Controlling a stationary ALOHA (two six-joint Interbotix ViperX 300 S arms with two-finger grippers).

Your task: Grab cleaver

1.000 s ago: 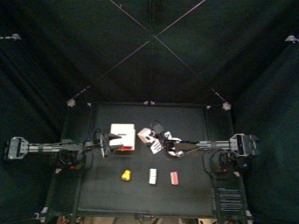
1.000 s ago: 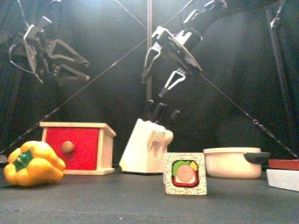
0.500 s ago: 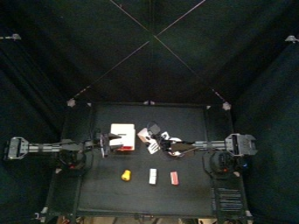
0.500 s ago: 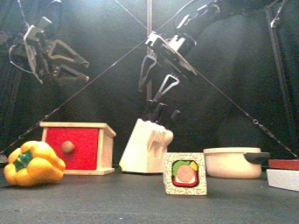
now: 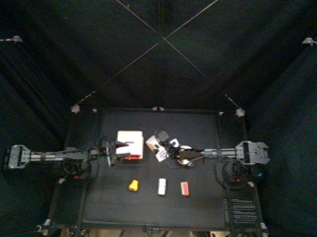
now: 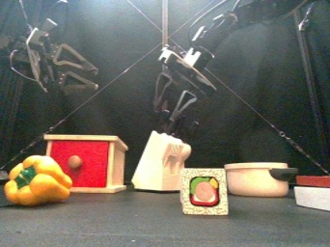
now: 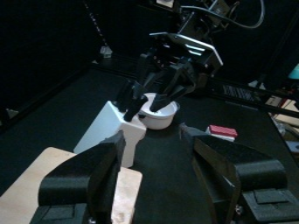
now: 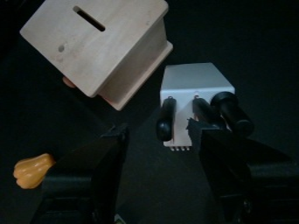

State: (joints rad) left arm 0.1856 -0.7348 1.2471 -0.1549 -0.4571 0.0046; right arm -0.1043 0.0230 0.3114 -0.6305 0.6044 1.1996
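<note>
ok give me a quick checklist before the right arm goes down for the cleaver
1. Right tool open: ok, jaws stand wide apart in the right wrist view.
2. Right tool above the knife block: ok, it hangs just over the handles in the front view.
3. Lined up with the cleaver handle: cannot tell, three dark handles show and which is the cleaver is unclear.
4. Block upright and steady: ok, it stands beside the red box.
5. Left tool out of the way: ok, raised off at the left.
6. Path clear of the pot: ok, it sits apart from the block.
</note>
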